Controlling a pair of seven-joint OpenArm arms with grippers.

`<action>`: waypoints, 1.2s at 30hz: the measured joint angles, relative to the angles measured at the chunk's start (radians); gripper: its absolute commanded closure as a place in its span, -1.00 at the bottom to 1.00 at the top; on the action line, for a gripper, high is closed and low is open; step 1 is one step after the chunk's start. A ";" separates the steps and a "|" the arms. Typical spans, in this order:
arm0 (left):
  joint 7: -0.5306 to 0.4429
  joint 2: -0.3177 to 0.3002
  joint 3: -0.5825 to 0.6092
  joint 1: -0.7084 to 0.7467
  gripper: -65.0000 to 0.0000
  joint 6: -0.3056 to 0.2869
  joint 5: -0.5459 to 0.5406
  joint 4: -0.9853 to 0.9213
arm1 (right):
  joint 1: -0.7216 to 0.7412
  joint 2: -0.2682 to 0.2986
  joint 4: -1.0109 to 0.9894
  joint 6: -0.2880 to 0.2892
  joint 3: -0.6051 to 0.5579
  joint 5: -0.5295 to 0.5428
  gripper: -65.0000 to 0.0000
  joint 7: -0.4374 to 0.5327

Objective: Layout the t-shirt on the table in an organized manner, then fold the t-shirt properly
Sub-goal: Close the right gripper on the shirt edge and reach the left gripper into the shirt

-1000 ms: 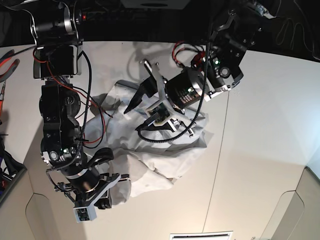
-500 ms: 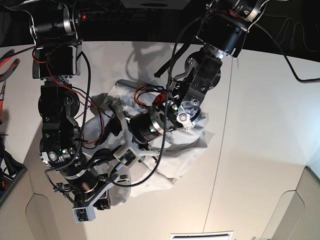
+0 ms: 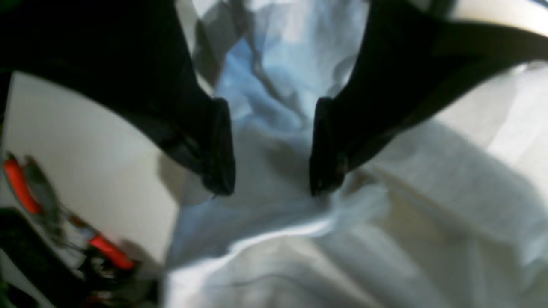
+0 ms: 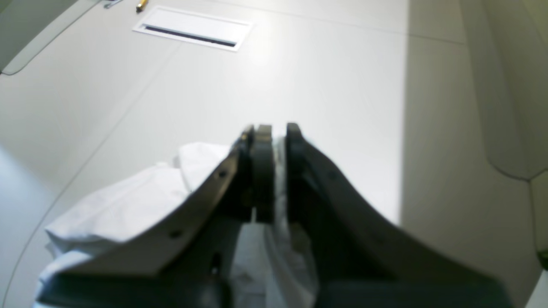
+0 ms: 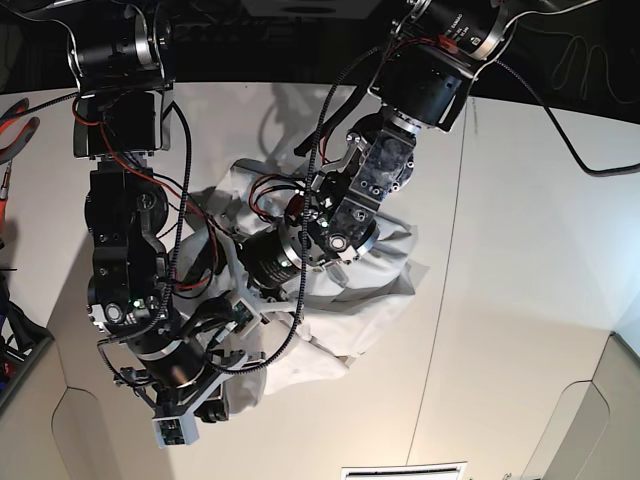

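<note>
Two grippers work the crumpled t-shirt (image 5: pixel 345 300) heaped mid-bench (image 5: pixel 520 250): the right gripper (image 4: pixel 269 137) is pinched on a fold at its near edge, probably anchoring it, while the left gripper (image 3: pixel 269 147) hangs spread over the cloth, seemingly seeking a hold.

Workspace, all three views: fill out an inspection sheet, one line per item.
Surface: white table, thin dark seam across it, slotted plate near the front edge.
Job's things: t-shirt crumpled in a heap, not laid out.
Clutter: red-handled tools at the table's edge; small pen-like item, far corner in right wrist view.
Grippers: left gripper jaws open just above the cloth; right gripper jaws shut on a shirt fold.
Cables: black and red wires hang over the shirt.
Surroundings: dark background, loose cables at upper right, grey panels flanking the table.
</note>
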 measured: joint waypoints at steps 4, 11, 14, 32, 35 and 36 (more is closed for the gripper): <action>-0.007 0.001 0.000 0.000 0.01 0.128 0.004 0.000 | 0.000 0.000 0.000 0.000 0.000 0.000 1.00 0.000; -0.006 0.000 -0.001 -0.003 0.01 0.098 0.018 0.000 | 0.000 0.000 0.000 0.000 0.000 0.000 1.00 0.000; -0.024 0.001 0.000 -0.003 0.01 0.055 0.016 0.000 | 0.000 0.000 0.000 0.000 0.000 0.000 1.00 0.000; -0.046 0.001 -0.001 -0.014 0.14 0.056 -0.021 0.000 | 0.000 -0.001 0.000 0.000 0.000 0.000 1.00 0.000; -0.049 0.012 -0.001 -0.014 0.55 0.056 -0.022 0.000 | 0.000 -0.001 0.000 0.000 0.000 0.000 1.00 0.000; -0.048 0.013 -0.001 -0.014 0.70 0.056 -0.023 0.000 | 0.000 -0.001 0.000 0.000 0.000 0.000 1.00 0.000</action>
